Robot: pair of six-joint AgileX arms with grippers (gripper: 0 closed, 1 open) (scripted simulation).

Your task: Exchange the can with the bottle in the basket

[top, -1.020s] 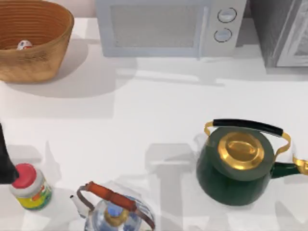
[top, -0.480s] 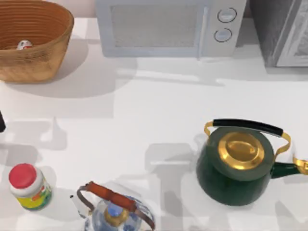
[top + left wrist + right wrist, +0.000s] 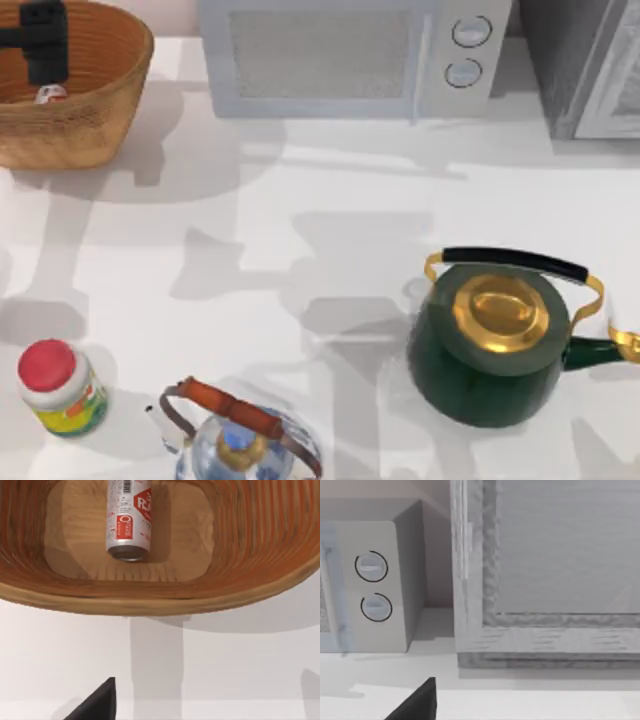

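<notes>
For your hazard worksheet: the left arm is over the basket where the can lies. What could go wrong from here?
1. The can lies on its side on the floor of the basket, so it may roll away from closing fingers.
2. The left gripper hangs over the basket close to its tall ribbed wall; a descent could catch the rim and shift the basket.
3. The squat bottle stands on the table at the front left, so the swap may stall if it is knocked over.

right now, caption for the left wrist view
Can lying on its side on the floor of the wicker basket, seen from above the white table.
</notes>
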